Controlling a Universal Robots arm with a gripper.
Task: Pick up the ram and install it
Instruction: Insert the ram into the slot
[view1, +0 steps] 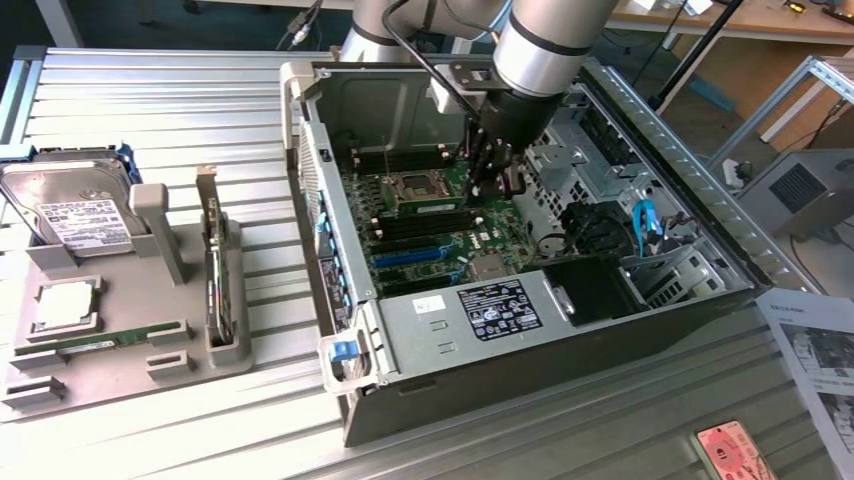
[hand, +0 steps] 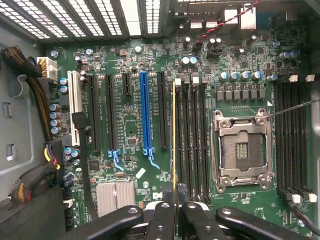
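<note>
My gripper (hand: 174, 192) is shut on the ram (hand: 173, 135), which I see edge-on as a thin yellow-green strip running out from between the two black fingers (hand: 162, 215). The strip lies along the outer edge of a bank of black memory slots (hand: 192, 135), beside the CPU socket (hand: 242, 150) on the green motherboard (hand: 130, 125). I cannot tell whether the ram touches a slot. In the exterior view the gripper (view1: 491, 185) reaches down inside the open computer case (view1: 534, 350), just over the motherboard (view1: 427, 215).
A second bank of memory slots (hand: 292, 135) lies beyond the socket. The case walls, power supply (view1: 454, 320) and cables (view1: 601, 230) surround the arm. On the exterior view's left a grey tray (view1: 187, 355) holds a hard drive (view1: 74, 210), a bracketed card (view1: 214, 270) and another green stick (view1: 100, 342).
</note>
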